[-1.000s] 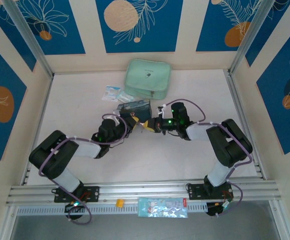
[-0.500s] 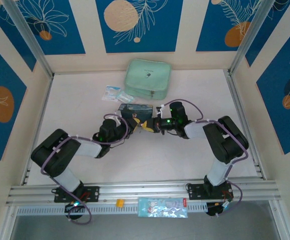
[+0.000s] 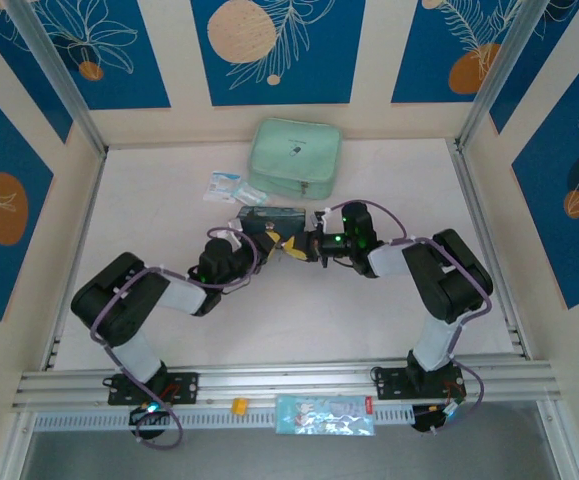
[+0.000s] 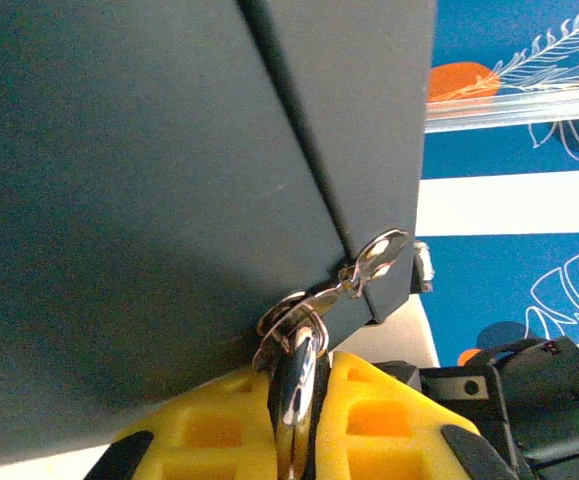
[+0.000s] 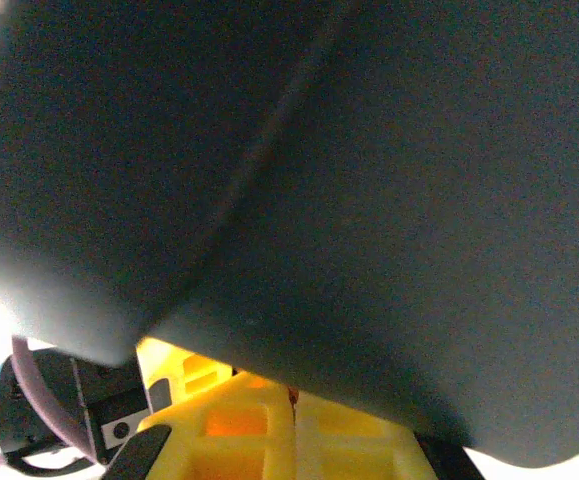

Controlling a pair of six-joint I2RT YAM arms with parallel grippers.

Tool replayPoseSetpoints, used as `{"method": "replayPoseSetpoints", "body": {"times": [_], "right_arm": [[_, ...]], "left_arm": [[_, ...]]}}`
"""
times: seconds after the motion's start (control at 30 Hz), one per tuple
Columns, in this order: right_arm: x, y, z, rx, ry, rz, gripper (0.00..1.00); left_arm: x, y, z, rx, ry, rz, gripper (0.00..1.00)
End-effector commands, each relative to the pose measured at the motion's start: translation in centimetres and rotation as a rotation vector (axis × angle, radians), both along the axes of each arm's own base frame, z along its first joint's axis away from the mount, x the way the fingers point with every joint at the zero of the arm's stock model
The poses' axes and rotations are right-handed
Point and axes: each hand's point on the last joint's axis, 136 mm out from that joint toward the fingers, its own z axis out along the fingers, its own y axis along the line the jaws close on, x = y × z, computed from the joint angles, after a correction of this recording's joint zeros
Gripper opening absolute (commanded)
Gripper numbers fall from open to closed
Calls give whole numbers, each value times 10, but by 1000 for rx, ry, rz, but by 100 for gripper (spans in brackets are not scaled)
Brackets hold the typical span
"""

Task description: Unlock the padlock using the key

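My left gripper [image 4: 304, 365] is shut on the key [image 4: 299, 378], a silvery key on a ring pinched between the yellow fingers [image 4: 209, 420]. A second small key [image 4: 374, 258] on the same ring rests against the corner of the dark tin [image 4: 149, 180]. In the top view the left gripper [image 3: 279, 246] and right gripper [image 3: 307, 246] meet tip to tip just in front of the tin [image 3: 269, 217]. The right gripper [image 5: 294, 395] is shut, its yellow fingers [image 5: 234, 425] pressed together under the tin [image 5: 369, 200]. The padlock is hidden.
A mint-green pouch [image 3: 296, 158] lies at the back, with white-and-blue packets [image 3: 227, 187] to its left. A packet [image 3: 325, 414] and a small yellow piece [image 3: 237, 406] sit on the front rail. The right arm's black body [image 4: 529, 400] is close beside the left fingers.
Both grippers have stayed in nearly the same place. The tin, tilted a second ago, now lies flatter and looks darker.
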Motion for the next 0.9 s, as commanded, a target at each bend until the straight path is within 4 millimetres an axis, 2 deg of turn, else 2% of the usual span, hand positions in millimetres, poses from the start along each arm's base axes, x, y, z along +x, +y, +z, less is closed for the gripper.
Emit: {"method": "replayPoseSetpoints", "body": {"times": [0.0,0.27,0.5,0.67,0.87], "right_arm": [[16,7,20,102,37,-67,0],[17,-5,22,198,256,-121,0],[16,-2,10,318,539,-209,0],[18,1,13,339,576,-241,0],[20,-8,-3,305,534,-272,0]], "left_arm": [[-62,-55,50,-156,-173,-372,0],[-71,-53,38,-77,-263,-410,0],[-78,-55,42,-19,-391,-454,0],[-76,-54,39,5,-417,-441,0],[-65,-47,29,8,-352,-374,0]]}}
